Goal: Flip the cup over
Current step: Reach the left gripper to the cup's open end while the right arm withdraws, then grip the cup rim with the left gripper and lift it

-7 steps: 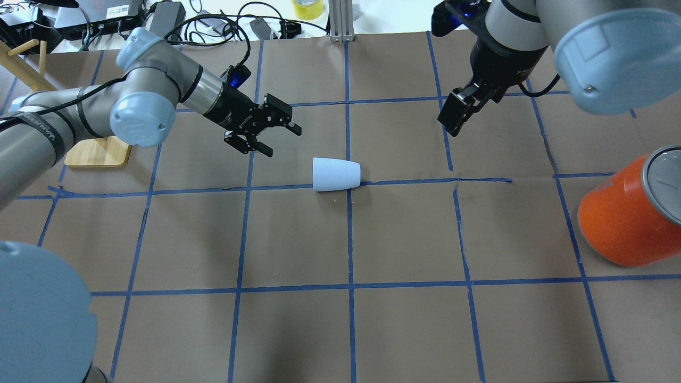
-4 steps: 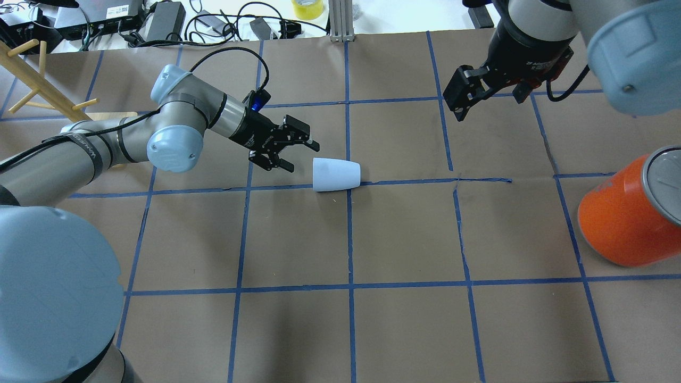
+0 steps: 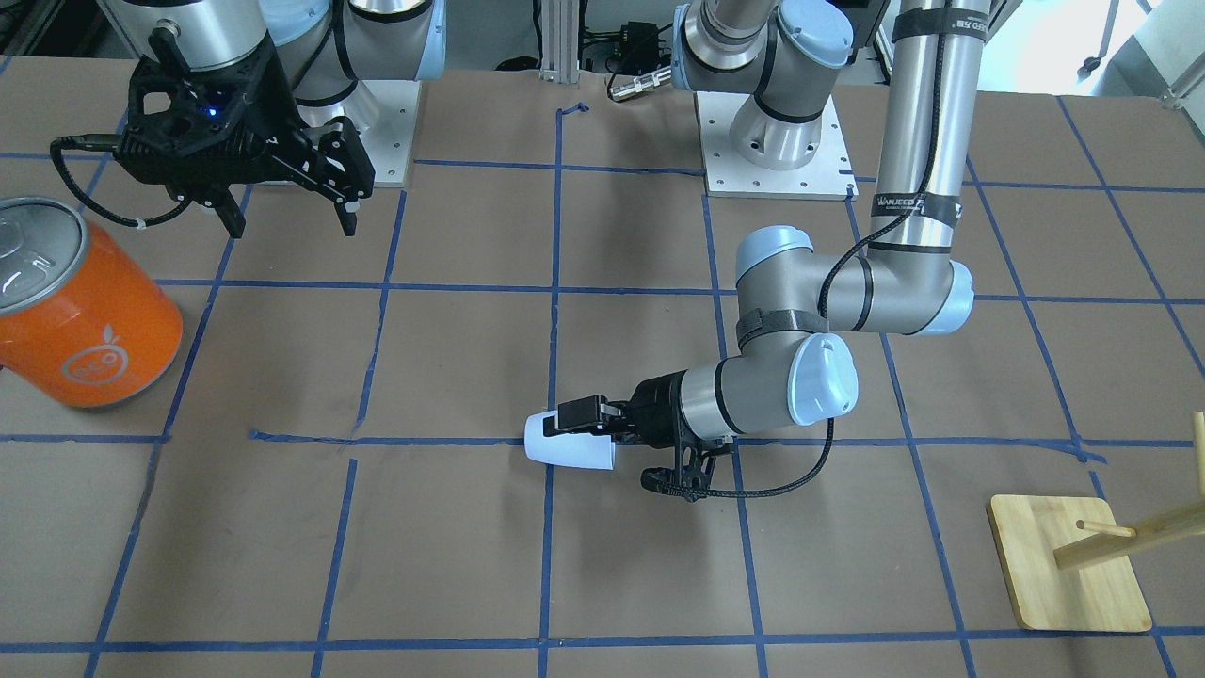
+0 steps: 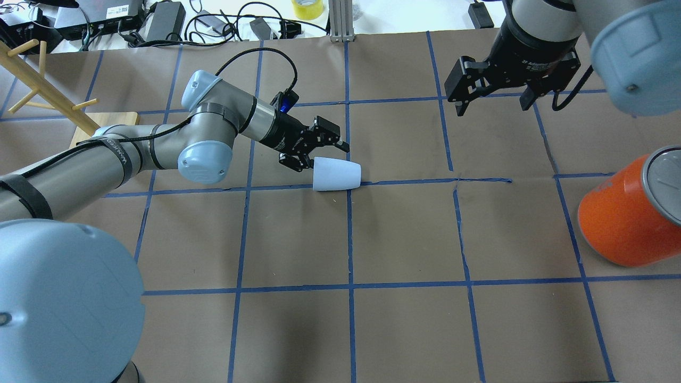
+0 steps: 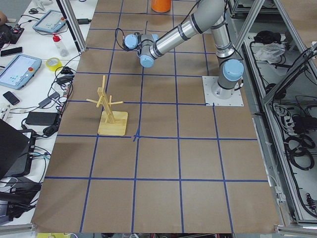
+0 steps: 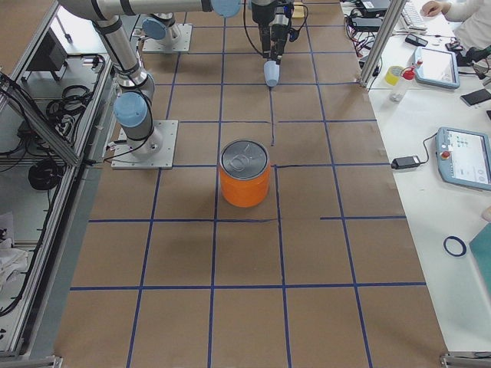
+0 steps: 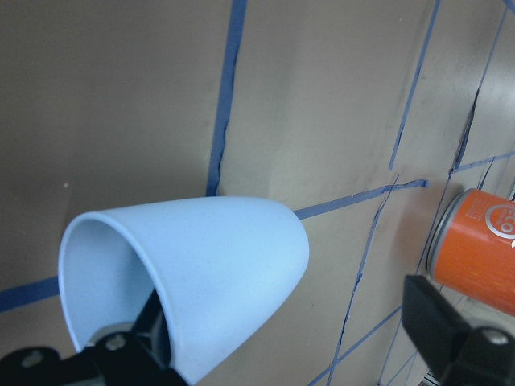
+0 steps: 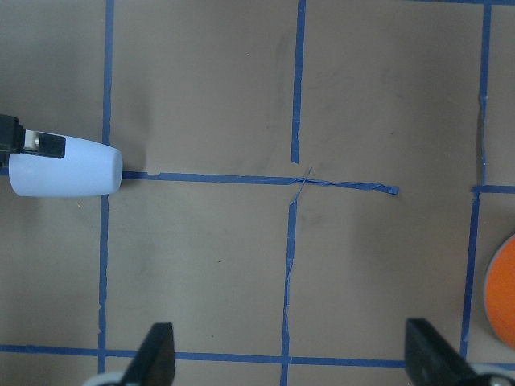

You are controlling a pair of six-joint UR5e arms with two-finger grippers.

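The cup (image 4: pixel 338 174) is a small pale blue tumbler lying on its side on the brown paper, mouth toward the robot's left. It also shows in the front view (image 3: pixel 570 452), the left wrist view (image 7: pixel 217 265) and the right wrist view (image 8: pixel 64 167). My left gripper (image 4: pixel 319 155) is open at the cup's mouth. In the left wrist view one finger (image 7: pixel 129 354) is inside the rim and the other (image 7: pixel 451 338) is well outside. My right gripper (image 4: pixel 495 101) is open and empty, high over the far right of the table.
A large orange can (image 4: pixel 628 213) with a silver lid stands at the right edge, also in the front view (image 3: pixel 80 311). A wooden peg rack (image 4: pixel 42 85) on a square base (image 3: pixel 1068 565) stands at the far left. Cables and boxes lie beyond the table's far edge.
My left arm has moved right and down until its open gripper reached the cup's mouth. My right gripper has turned but barely moved. The cup has not moved.
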